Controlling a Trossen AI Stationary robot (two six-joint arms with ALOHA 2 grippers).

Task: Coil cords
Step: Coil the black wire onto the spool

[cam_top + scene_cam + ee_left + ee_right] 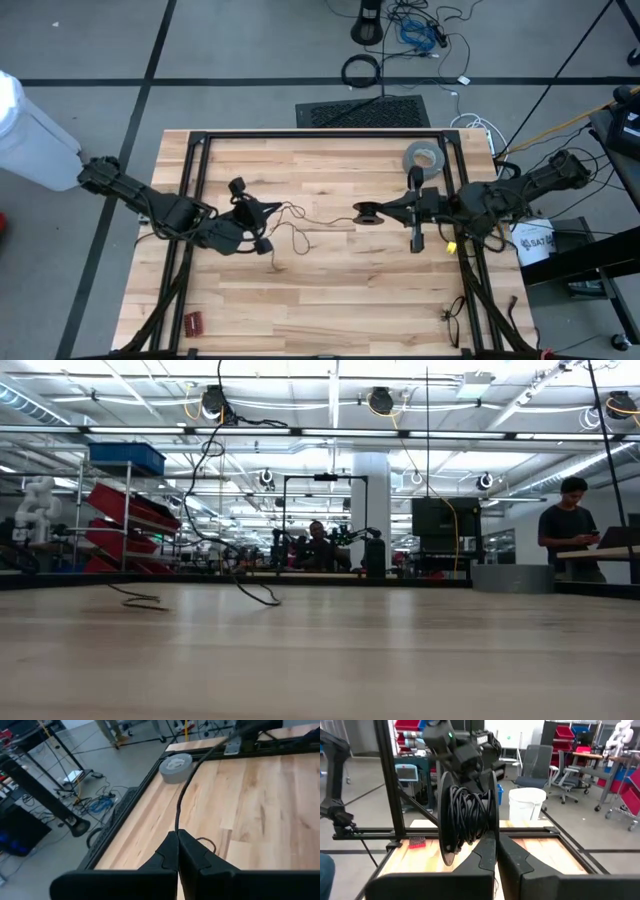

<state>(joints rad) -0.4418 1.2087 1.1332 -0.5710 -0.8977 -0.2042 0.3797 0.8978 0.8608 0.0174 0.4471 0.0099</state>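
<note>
Left gripper [177, 851] clamped on the thin black wire [179, 805] at table centre-left. Right gripper [496, 851] pinched on a black spool [465, 817] of wound wire at centre-right — loose wire [310, 220] trailing between. Grey tape roll [423, 158] at one o'clock — on the wooden table [330, 300].

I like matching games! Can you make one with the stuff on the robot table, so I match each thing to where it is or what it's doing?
Things:
1. grey tape roll
2. left gripper
3. spool
4. small red thing

Places or states:
A. shut on the thin black wire
B. near the table's front left corner
C. wound with black wire, at the right gripper
D. near the table's far edge

Pairs: 1-D, 2-A, 3-C, 4-B
</note>
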